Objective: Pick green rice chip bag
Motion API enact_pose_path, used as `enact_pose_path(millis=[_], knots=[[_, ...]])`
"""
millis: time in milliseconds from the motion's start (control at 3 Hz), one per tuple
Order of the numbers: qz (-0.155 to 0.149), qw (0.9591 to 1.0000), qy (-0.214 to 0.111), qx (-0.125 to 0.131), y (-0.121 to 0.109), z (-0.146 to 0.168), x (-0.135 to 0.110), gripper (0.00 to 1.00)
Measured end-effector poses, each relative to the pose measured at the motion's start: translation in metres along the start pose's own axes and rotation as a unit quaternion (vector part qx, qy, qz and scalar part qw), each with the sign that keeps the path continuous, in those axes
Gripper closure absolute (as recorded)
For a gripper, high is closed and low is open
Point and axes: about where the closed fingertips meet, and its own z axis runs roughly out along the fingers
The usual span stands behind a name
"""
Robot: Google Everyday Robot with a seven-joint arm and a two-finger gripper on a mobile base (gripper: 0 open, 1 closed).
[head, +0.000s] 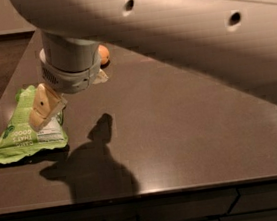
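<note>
The green rice chip bag [26, 136] lies flat on the dark table [191, 126] at the left, with white lettering facing me. My gripper [42, 108] hangs from the big pale arm up and to the right of the bag, one tan finger [45, 106] hiding part of the bag. The fingers sit well above the bag, not touching it.
An orange fruit [103, 54] sits on the table behind the gripper's wrist, next to the gripper's other finger [100, 77]. The table's front edge [149, 194] runs along the bottom. The arm's shadow falls on the table in front of the bag.
</note>
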Motion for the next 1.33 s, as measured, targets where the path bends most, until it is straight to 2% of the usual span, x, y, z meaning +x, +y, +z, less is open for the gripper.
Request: enact_pose_path(millis=[333,1333], knots=[[0.03,0.9995,0.002,-0.004,0.006,0.026,-0.018,0.0],[0.072,0.9964,0.04,-0.022,0.033,0.099,-0.056,0.0]])
